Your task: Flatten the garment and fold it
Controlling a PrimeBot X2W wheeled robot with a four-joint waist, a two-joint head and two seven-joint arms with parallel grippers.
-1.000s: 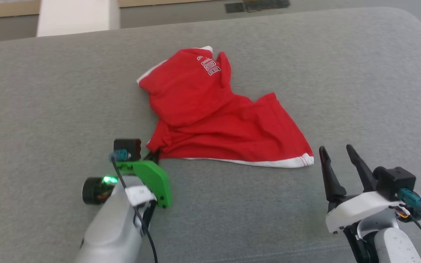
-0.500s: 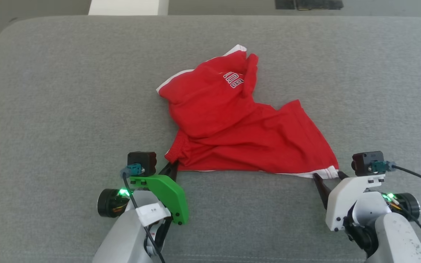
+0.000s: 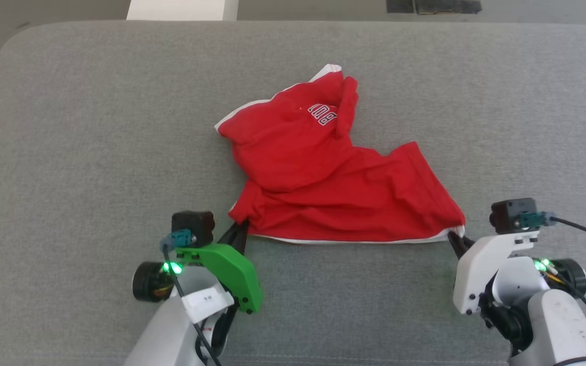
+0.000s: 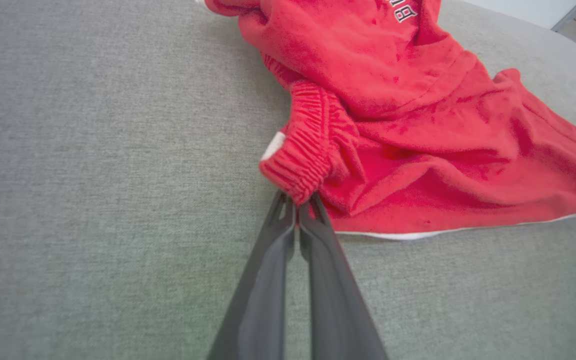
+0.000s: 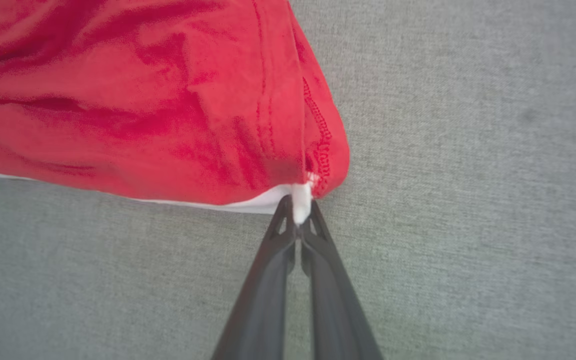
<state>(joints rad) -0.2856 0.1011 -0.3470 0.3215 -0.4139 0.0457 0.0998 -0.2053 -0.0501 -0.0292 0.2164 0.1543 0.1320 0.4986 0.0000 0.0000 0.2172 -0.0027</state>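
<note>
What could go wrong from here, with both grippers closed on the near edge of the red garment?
1. The right gripper pinches only the tip of the white hem corner; a pull might slip it free.
2. The left gripper holds a bunched elastic band, so that side may stay gathered.
3. The garment lies folded over itself at the far end; dragging over the grey cushion may keep the creases.

A: What is around the worktop [image 3: 69, 127]?
B: It is covered with grey woven fabric, with a rounded corner. Behind it is a grey floor [image 3: 59, 7], a white block [image 3: 181, 9], and a dark flat object [image 3: 433, 6], maybe a mat.
A: The light?
B: Soft, even.
</note>
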